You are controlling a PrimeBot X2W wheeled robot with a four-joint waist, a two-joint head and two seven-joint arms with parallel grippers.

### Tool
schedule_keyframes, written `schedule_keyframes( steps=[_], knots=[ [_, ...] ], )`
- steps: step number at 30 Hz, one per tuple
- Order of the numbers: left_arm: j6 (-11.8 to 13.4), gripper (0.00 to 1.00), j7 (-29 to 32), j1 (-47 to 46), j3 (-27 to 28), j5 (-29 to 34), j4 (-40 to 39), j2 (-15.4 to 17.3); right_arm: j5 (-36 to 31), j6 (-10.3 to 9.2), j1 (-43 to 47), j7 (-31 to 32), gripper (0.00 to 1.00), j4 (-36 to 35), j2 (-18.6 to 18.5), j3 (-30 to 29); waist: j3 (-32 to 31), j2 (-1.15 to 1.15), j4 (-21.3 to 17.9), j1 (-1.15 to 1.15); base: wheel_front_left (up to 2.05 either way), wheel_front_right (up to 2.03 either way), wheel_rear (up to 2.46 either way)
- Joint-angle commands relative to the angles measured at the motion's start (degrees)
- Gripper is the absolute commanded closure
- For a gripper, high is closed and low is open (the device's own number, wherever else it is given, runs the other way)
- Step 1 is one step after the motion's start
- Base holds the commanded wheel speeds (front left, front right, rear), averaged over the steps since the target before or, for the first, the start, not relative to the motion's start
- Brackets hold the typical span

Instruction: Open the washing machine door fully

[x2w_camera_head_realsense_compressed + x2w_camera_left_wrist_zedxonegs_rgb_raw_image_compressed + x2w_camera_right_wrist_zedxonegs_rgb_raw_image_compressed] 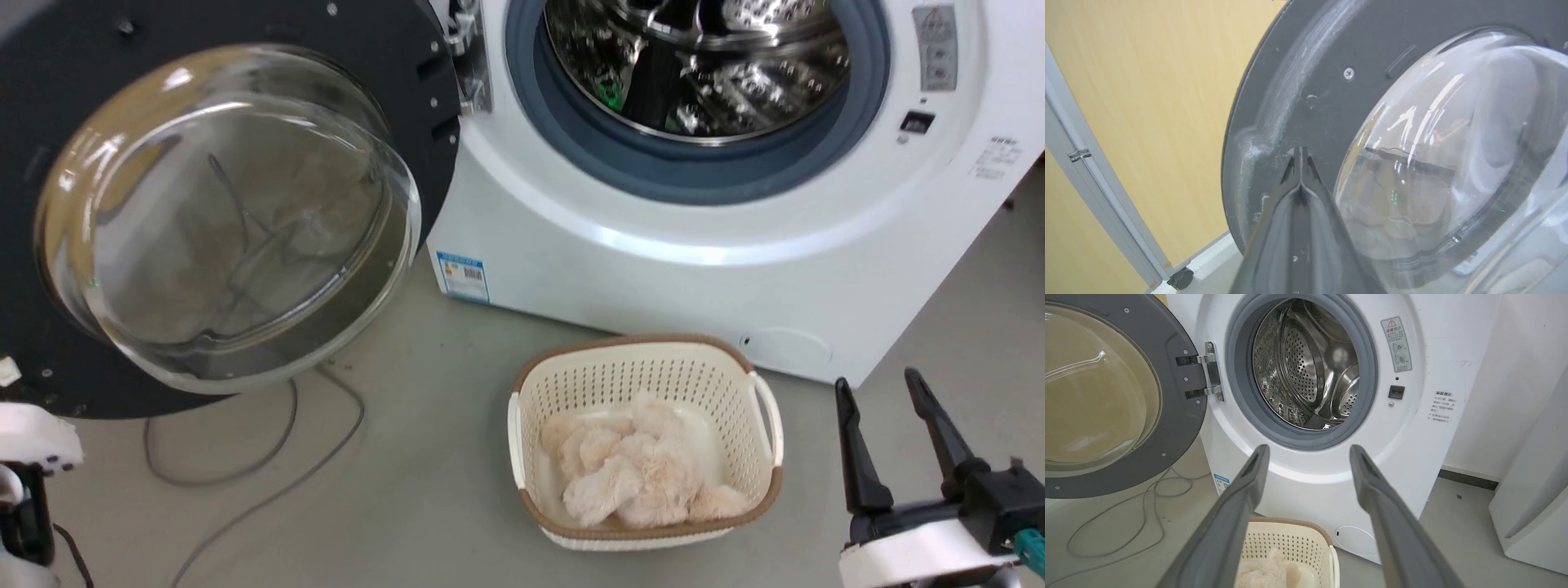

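Note:
The washing machine door point(424, 106), a black ring around a bulging glass bowl point(237, 220), stands swung out to the left of the white washing machine point(653, 278). Its metal hinge point(1210, 371) joins it to the machine beside the steel drum point(1310, 367). My left gripper point(1300, 153) is shut with nothing between its fingers. Its tips point at the door point(1331, 81), on the black ring next to the glass; I cannot tell whether they touch. My right gripper point(875, 380) stands open low at the right, apart from the machine. In the right wrist view the right gripper point(1309, 451) faces the drum opening and the door point(1180, 428).
A cream basket point(531, 408) holding a beige plush toy point(637, 474) sits on the floor before the machine. A grey cable point(245, 465) loops under the door. Behind the door stands a wooden panel point(1147, 102) on a caster point(1181, 278). A white appliance point(1535, 498) stands at the right.

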Motion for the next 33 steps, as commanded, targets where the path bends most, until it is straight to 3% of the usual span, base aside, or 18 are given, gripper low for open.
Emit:
schedule_keyframes(
  steps=[1, 10, 18, 19, 20, 21, 33],
  knots=[
    [-0.5, 1.00, -0.2, 1.5, -0.1, 0.5, -1.4, -0.5, 0.4, 0.03, 0.7, -0.2, 0.00, 0.1, 0.2, 0.0, -1.4, 0.00, 0.0, 0.00, 0.00, 0.00, 0.00],
    [-1.3, 1.00, -0.2, 10.1, -3.0, 2.8, -14.4, -5.9, 1.6, 0.03, 3.0, -0.2, 0.00, -0.3, 0.2, -0.2, -5.8, 0.00, -1.0, 0.00, 0.00, 0.00, 0.00],
    [-0.5, 1.00, -0.2, 17.8, -6.2, 4.6, -24.2, -11.5, 2.2, 0.03, 4.5, -0.2, 0.00, -0.6, 0.2, -0.6, -8.0, 0.00, -2.7, 0.00, 0.00, 0.00, 0.00],
    [-0.4, 0.91, -0.2, 18.6, -6.6, 4.6, -25.0, -12.0, 2.2, 0.03, 4.6, -0.2, 0.00, -0.6, 0.2, -0.6, -8.2, 0.00, -3.0, 0.00, 0.00, 0.00, 0.00],
    [-0.4, 0.56, -0.2, 19.4, -6.9, 4.5, -25.7, -12.4, 2.2, 0.03, 4.6, -0.2, 0.00, -0.7, 0.2, -0.7, -8.4, 0.00, -3.3, 0.00, 0.00, 0.00, 0.00],
    [-0.5, 0.00, -0.2, 20.0, -7.3, 4.5, -26.4, -12.8, 2.3, 0.03, 4.7, -0.2, 0.00, -0.7, 0.2, -0.8, -8.6, 0.00, -3.6, 0.00, 0.00, 0.00, 0.00],
    [1.0, 0.00, -0.2, 26.6, -13.0, 4.4, -31.9, -15.4, 2.4, 0.03, 5.2, -0.3, 0.00, -1.7, 0.2, -1.0, -9.8, 0.00, -9.7, 0.00, 0.00, 0.00, 0.00]
  ],
)
